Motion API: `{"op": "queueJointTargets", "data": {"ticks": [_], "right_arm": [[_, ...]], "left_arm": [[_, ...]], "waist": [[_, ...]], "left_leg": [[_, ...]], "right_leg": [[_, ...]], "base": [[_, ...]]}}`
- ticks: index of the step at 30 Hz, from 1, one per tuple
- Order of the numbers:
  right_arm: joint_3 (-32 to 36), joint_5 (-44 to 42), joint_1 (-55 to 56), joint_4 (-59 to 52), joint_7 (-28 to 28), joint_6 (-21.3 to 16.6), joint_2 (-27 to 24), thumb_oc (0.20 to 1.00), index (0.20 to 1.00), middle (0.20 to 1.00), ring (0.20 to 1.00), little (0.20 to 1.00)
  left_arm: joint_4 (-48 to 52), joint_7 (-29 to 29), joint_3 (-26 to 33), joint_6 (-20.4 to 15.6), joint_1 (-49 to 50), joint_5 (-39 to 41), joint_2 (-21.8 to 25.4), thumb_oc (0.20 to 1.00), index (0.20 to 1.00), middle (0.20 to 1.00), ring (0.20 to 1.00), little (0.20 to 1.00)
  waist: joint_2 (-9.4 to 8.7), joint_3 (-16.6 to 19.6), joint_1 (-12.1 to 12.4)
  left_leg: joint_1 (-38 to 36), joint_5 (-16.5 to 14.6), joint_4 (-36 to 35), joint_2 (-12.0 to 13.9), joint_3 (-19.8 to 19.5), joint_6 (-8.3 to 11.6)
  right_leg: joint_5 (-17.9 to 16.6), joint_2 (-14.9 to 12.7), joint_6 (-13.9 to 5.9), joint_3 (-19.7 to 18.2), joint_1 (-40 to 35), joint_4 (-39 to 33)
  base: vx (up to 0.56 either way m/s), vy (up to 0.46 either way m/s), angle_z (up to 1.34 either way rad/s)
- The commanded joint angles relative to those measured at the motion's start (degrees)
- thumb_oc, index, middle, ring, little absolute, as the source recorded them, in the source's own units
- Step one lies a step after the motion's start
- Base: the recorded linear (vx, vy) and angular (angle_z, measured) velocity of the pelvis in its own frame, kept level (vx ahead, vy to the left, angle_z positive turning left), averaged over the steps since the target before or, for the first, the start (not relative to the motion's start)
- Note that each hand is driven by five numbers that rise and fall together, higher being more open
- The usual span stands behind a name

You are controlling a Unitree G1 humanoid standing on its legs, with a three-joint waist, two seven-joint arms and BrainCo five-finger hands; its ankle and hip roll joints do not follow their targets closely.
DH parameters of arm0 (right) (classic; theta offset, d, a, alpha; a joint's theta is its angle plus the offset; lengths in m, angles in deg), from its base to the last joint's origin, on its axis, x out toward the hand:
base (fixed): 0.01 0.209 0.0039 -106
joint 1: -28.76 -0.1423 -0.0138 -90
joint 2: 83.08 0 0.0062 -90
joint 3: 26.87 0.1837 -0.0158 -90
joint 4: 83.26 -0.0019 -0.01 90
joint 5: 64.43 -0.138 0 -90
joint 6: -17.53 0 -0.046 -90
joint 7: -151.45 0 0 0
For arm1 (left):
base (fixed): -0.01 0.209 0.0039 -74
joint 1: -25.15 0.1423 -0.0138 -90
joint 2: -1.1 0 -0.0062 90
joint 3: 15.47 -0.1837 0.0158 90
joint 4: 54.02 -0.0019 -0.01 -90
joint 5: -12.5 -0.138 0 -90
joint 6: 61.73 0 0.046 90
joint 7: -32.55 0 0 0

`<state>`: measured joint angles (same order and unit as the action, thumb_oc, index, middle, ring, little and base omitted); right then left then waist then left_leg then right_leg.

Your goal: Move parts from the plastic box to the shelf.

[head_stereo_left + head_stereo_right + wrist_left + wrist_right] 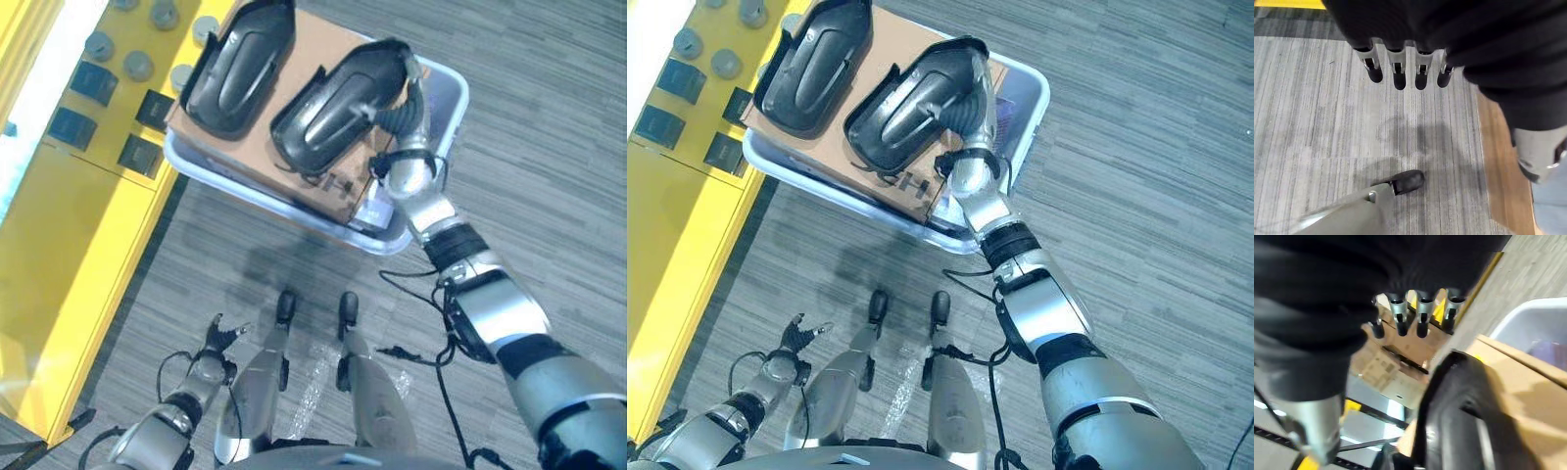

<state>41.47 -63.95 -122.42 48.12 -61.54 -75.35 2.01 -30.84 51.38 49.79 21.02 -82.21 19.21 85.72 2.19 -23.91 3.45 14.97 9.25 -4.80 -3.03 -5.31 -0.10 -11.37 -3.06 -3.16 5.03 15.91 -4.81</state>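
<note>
A pale plastic box [449, 90] stands on a brown support ahead, with a cardboard box set in it. Two black moulded parts lie on the cardboard box, one on the left [238, 64] and one on the right [338, 110]. My right hand [400, 116] reaches over the right end of the right-hand part [1459, 401]. Its fingers [1420, 316] are straight above the part and are not curled round it. My left hand [217, 343] hangs low at the lower left, its fingers [1398, 73] straight over the carpet and holding nothing.
A yellow shelf [78, 255] runs along the left, touching the box's left end. On it lie dark square parts [71, 127] and grey round parts [137, 65]. Grey striped carpet spreads to the right. A crumpled clear film [313, 380] lies on the floor close in.
</note>
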Motion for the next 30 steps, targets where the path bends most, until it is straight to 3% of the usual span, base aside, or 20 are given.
{"op": "queueJointTargets", "data": {"ticks": [1, 4, 13, 18, 19, 21, 22, 25, 30], "right_arm": [[0.11, 3.57, -2.96, 1.31, -2.76, -0.54, -1.31, 1.0, 1.0, 1.0, 1.0, 1.0], [-3.62, 6.23, -7.46, 7.97, 0.39, 1.73, 0.32, 1.0, 1.0, 1.0, 1.0, 1.0], [-10.97, 5.04, -12.92, 30.38, 8.56, 3.92, 4.59, 1.0, 1.0, 1.0, 1.0, 1.0], [-14.75, 10.24, -13.42, 40.21, 12.41, 5.94, 3.5, 1.0, 1.0, 1.0, 1.0, 1.0], [-15.34, 11.56, -13.61, 41.8, 13.2, 6.48, 2.97, 0.821, 0.821, 0.821, 0.821, 0.821], [-16.16, 14.06, -13.47, 43.61, 14.25, 7.14, 1.22, 0.241, 0.241, 0.241, 0.241, 0.241], [-16.14, 14.66, -13.31, 44.18, 14.76, 7.31, 0.3, 0.2, 0.2, 0.2, 0.2, 0.2], [-15.18, 14.85, -11.83, 44.32, 14.97, 7.76, -3.25, 0.2, 0.2, 0.2, 0.2, 0.2], [-14.04, 14.14, -10.8, 42.89, 14.57, 7.64, -4.74, 0.2, 0.2, 0.2, 0.2, 0.2]], "left_arm": [[-3.24, 1.79, -0.64, -0.19, -1.37, 1.71, -0.27, 1.0, 1.0, 1.0, 1.0, 1.0], [-2.51, 1.34, -1.22, -0.81, -1.8, 2.84, -0.44, 1.0, 1.0, 1.0, 1.0, 1.0], [-3.73, -0.1, -3.9, -0.88, -2.9, 4.67, -0.96, 1.0, 1.0, 1.0, 1.0, 1.0], [-4.07, -1.39, -5.31, -0.74, -2.4, 4.39, -1.17, 1.0, 1.0, 1.0, 1.0, 1.0], [-4.03, -1.62, -5.71, -0.79, -2.31, 4.28, -1.24, 1.0, 1.0, 1.0, 1.0, 1.0], [-3.76, -2.1, -6.18, -0.84, -2.05, 3.82, -1.31, 1.0, 1.0, 1.0, 1.0, 1.0], [-3.78, -2.42, -6.33, -0.77, -1.91, 3.58, -1.36, 1.0, 1.0, 1.0, 1.0, 1.0], [-3.78, -3.35, -6.51, -0.39, -1.9, 2.87, -1.81, 1.0, 1.0, 1.0, 1.0, 1.0], [-4.19, -3.96, -6.03, 0.12, -1.78, 2.33, -2.1, 1.0, 1.0, 1.0, 1.0, 1.0]], "waist": [[-0.24, 3.05, 0.49], [0.11, 3.5, 0.7], [-0.09, 3.23, 1.74], [0.75, 4.02, 2.61], [1.02, 4.27, 2.97], [1.55, 4.64, 3.57], [1.77, 4.84, 3.77], [2.43, 5.51, 4.17], [2.39, 5.95, 3.67]], "left_leg": [[1.92, -1.31, -0.2, 2.57, 2.98, 4.61], [1.31, -1.63, -0.2, 2.33, 3.44, 4.46], [2.44, -1.16, -0.2, 2.36, 2.71, 4.84], [2.69, -1.11, -0.2, 2.06, 1.47, 4.79], [2.67, -1.08, -0.2, 1.91, 1.11, 4.79], [2.61, -1.09, -0.2, 1.69, 0.44, 4.78], [2.58, -1.1, -0.2, 1.59, 0.19, 4.8], [2.28, -1.09, -0.2, 1.22, -0.41, 4.84], [1.74, -1.3, -0.2, 1.24, -0.35, 4.77]], "right_leg": [[7.01, -3.74, -5.02, -3.99, -4.01, 1.54], [6.92, -4.03, -5.24, -4.22, -3.97, 1.78], [6.46, -3.85, -5.35, -3.53, -3.44, 1.72], [6.75, -4.25, -5.47, -2.63, -4.04, 1.44], [6.82, -4.42, -5.49, -2.28, -4.29, 1.36], [6.97, -4.71, -5.61, -1.7, -4.78, 1.21], [7.06, -4.82, -5.61, -1.5, -4.97, 1.19], [7.25, -5.2, -5.72, -1.03, -5.43, 1.2], [7.44, -5.25, -5.65, -0.95, -5.83, 1.38]], "base": [[-0.01, 0.034, -0.09], [0.01, 0.048, -0.16], [0.02, 0.002, 0.01], [0.01, -0.002, 0.07], [0.02, -0.015, 0.25], [0.02, -0.011, 0.19], [0.01, 0.003, 0.1], [0.0, 0.003, 0.19], [0.0, -0.001, 0.01]]}}
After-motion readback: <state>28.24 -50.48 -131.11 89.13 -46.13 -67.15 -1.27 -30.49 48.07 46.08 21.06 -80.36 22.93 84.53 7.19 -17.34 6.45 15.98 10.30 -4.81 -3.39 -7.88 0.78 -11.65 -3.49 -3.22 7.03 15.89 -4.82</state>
